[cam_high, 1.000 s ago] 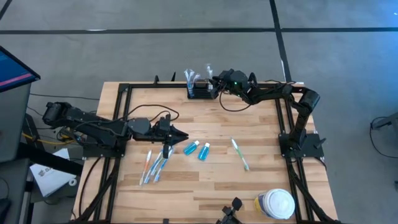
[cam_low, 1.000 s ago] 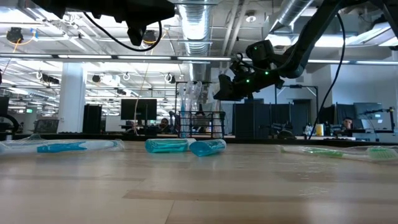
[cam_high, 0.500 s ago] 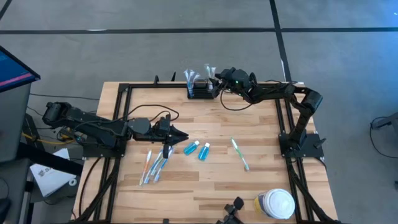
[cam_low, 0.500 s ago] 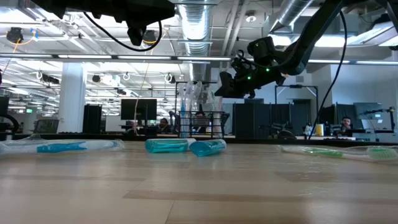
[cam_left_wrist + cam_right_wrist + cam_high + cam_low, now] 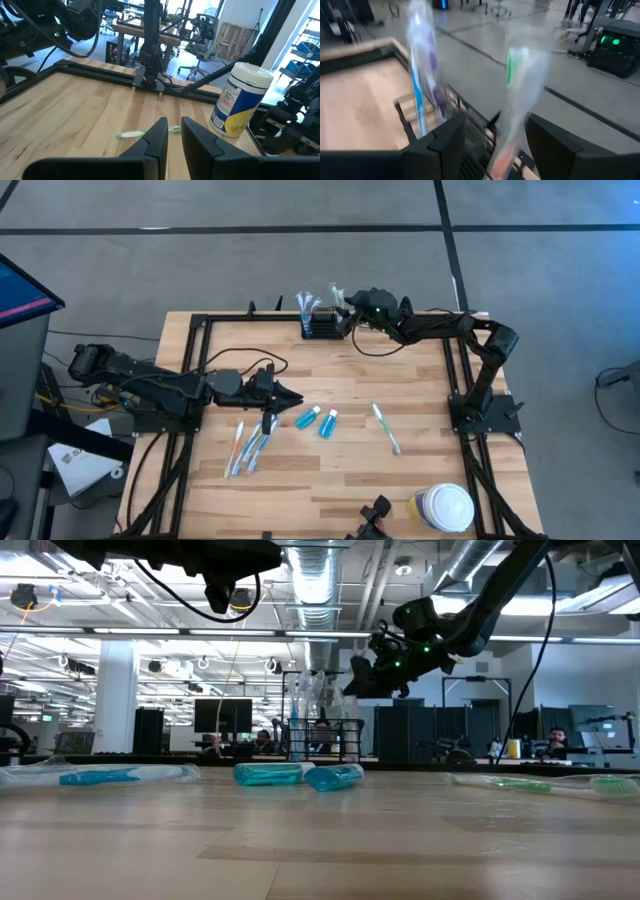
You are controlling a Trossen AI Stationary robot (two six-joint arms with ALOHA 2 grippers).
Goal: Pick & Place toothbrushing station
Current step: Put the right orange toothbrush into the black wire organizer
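Note:
The toothbrushing station point(image 5: 322, 328), a small black open-topped holder, stands at the table's far edge. Wrapped toothbrushes stand up out of it. One has a green head point(image 5: 517, 85) and another is blue and purple point(image 5: 422, 75). My right gripper point(image 5: 347, 315) hangs level just right of the holder. It is open, with one finger on either side of the green-headed brush point(image 5: 512, 130), and I see no touch. My left gripper point(image 5: 295, 395) hovers over the table's left middle, above loose wrapped brushes point(image 5: 248, 448). Its fingers point(image 5: 174, 125) stand a narrow gap apart with nothing between them.
Two small blue bottles point(image 5: 307, 418) point(image 5: 328, 423) lie at mid-table, and a green toothbrush point(image 5: 386, 428) lies to their right. A white-lidded jar with a yellow label point(image 5: 443, 507) stands at the near right corner. Black frame rails point(image 5: 200, 370) run along the table's edges.
My right gripper has opened at the holder, and its fingers have tipped slightly upward. The green-headed brush stays standing in the holder.

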